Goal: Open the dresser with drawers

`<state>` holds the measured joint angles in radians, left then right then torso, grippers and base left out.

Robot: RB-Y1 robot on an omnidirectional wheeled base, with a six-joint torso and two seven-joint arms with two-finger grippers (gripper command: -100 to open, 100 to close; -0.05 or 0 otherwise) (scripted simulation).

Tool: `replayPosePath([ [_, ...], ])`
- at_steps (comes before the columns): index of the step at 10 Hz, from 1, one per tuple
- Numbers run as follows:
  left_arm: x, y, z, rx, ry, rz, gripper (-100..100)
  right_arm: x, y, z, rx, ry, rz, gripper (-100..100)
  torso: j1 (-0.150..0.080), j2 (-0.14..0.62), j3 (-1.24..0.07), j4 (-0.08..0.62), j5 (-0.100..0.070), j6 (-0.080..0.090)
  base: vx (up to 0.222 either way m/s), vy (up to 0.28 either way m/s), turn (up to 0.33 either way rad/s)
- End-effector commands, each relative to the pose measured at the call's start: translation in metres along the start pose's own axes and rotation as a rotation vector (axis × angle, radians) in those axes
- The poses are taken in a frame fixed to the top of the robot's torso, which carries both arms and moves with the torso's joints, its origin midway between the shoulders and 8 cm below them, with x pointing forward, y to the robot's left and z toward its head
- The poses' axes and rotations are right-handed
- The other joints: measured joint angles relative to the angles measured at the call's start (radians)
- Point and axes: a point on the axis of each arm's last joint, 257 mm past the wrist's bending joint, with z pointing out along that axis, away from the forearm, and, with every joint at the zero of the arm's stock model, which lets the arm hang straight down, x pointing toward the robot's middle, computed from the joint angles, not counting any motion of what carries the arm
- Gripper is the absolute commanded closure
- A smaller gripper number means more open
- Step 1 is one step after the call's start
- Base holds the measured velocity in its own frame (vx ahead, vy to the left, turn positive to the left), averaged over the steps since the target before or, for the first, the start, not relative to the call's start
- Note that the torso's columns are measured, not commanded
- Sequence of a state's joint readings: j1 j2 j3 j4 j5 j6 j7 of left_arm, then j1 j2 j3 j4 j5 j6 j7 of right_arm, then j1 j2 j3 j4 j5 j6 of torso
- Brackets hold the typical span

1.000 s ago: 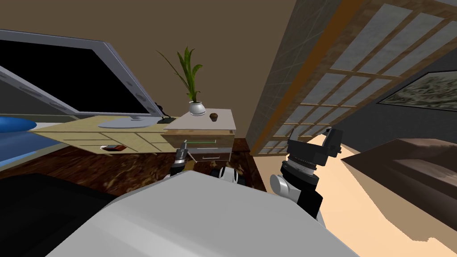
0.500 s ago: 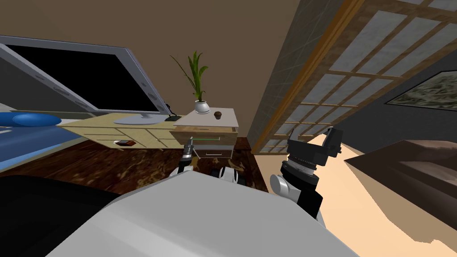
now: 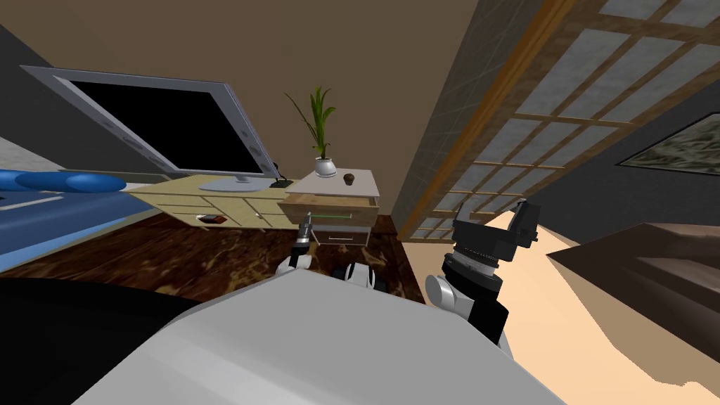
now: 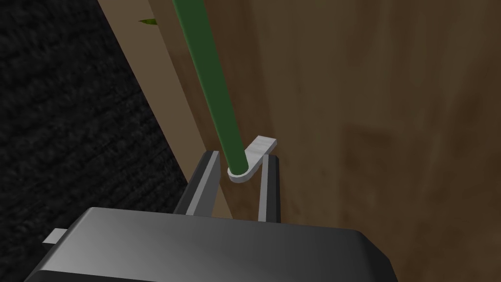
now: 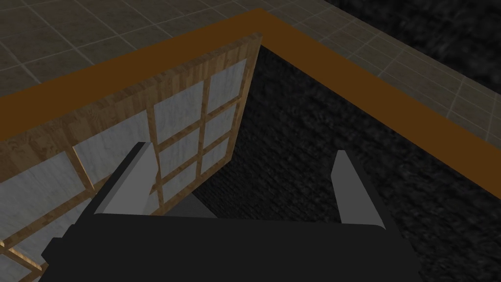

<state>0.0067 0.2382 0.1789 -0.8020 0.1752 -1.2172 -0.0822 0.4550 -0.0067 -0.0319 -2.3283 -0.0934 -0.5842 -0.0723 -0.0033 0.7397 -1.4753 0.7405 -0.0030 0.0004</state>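
The small wooden dresser (image 3: 364, 187) stands against the brown wall. Its top drawer (image 3: 325, 208) juts out from under the pale top, while the lower drawer (image 3: 344, 238) sits flush. My left gripper (image 3: 306, 227) reaches to the left end of the top drawer's green bar handle (image 3: 330, 216). In the left wrist view the left gripper (image 4: 241, 155) is shut on the green handle (image 4: 210, 83) just above its grey end bracket (image 4: 259, 147), against the brown drawer front (image 4: 367, 122). My right gripper (image 3: 524, 214) is raised at the right, and its fingers (image 5: 139, 166) stand wide open around nothing.
A potted plant (image 3: 322, 140) and a small brown muffin (image 3: 349, 178) sit on the dresser top. A long light-wood cabinet (image 3: 211, 200) with a TV (image 3: 169, 126) runs to the left. A panelled wooden screen (image 3: 534, 119) stands right of the dresser, a blue bed (image 3: 49, 204) far left.
I have backed away, so the dresser looks smaller and has shifted right in the head view. The top drawer has slid further out with my left gripper on its handle.
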Motion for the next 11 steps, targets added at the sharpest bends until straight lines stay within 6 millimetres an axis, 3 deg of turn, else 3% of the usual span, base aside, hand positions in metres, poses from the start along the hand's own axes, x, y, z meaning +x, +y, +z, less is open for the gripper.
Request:
replayPosePath([
  [1,0.021,-0.001,0.020,0.014,0.019,-0.002,100,0.000,0.000,0.000,0.000,0.000,0.000,0,-0.001,0.001,0.000,0.000,0.000,0.001,-0.117,0.020,0.044],
  [7,0.062,0.001,0.057,0.021,0.063,0.024,100,0.000,0.000,0.000,0.000,0.000,0.000,0,-0.002,0.005,0.003,0.003,-0.002,-0.002,-0.123,0.018,0.051],
  [8,0.058,0.009,0.049,-0.003,0.060,0.024,100,0.000,0.000,0.000,0.000,0.000,0.000,0,-0.001,0.004,0.002,0.004,-0.002,-0.002,-0.028,0.005,-0.005],
  [11,0.059,0.004,0.053,0.013,0.068,0.021,100,0.000,0.000,0.000,0.000,0.000,0.000,0,-0.001,0.007,0.004,0.002,0.000,-0.001,-0.146,-0.034,0.026],
])
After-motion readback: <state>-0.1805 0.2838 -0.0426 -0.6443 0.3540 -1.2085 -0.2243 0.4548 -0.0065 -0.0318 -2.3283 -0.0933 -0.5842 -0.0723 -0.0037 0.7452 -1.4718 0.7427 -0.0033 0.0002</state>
